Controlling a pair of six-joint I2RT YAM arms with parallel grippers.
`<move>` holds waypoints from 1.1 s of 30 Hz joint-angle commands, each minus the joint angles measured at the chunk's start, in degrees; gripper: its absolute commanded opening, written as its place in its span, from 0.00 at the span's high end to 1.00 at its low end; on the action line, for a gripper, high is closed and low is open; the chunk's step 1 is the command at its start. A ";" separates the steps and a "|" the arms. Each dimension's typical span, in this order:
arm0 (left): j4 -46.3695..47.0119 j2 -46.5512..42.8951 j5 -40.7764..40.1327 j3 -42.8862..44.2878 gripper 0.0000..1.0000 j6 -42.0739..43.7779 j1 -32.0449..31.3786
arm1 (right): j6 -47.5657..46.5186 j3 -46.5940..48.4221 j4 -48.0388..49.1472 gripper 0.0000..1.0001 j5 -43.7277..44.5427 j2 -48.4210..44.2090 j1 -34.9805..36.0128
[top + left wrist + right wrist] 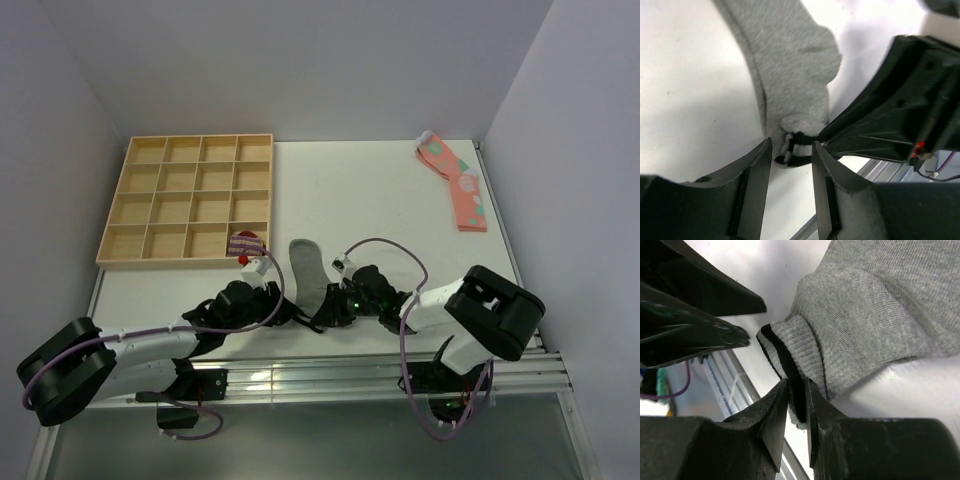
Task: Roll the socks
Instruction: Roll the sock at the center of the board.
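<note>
The grey sock (309, 272) lies flat on the white table near the front edge, its striped cuff toward the arms. My right gripper (326, 313) is part open around that cuff; in the right wrist view the gripper (797, 390) straddles the dark-striped edge of the sock (865, 315), which is folded over just behind it. My left gripper (298, 317) is open and empty; in the left wrist view the gripper (791, 146) stands just short of the sock's cuff (796, 150), with the sock (785, 65) stretching away and the right gripper's finger (890, 115) coming in from the right.
A wooden compartment tray (160, 205) stands at the back left, with a small purple-striped sock bundle (245, 242) in its near right corner. Pink spotted socks (457, 185) lie at the back right. The aluminium rail (350, 375) runs along the table's near edge.
</note>
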 commanded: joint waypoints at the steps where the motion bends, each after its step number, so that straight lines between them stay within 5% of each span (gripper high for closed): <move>1: 4.48 -4.24 -4.35 -1.05 0.56 3.98 -1.13 | -1.17 0.16 -9.90 0.73 -5.46 3.62 -2.05; 10: 14.48 -6.46 -11.64 -3.86 0.54 9.09 -6.67 | -1.87 3.06 -15.79 0.73 -11.96 3.45 -5.48; 18: 30.66 1.09 -8.75 -7.72 0.54 10.76 -9.22 | -3.37 4.47 -19.04 0.73 -14.87 4.07 -7.33; 33: 36.21 12.08 -8.04 -6.67 0.57 12.43 -10.80 | -3.02 5.70 -19.04 0.74 -17.50 6.88 -8.82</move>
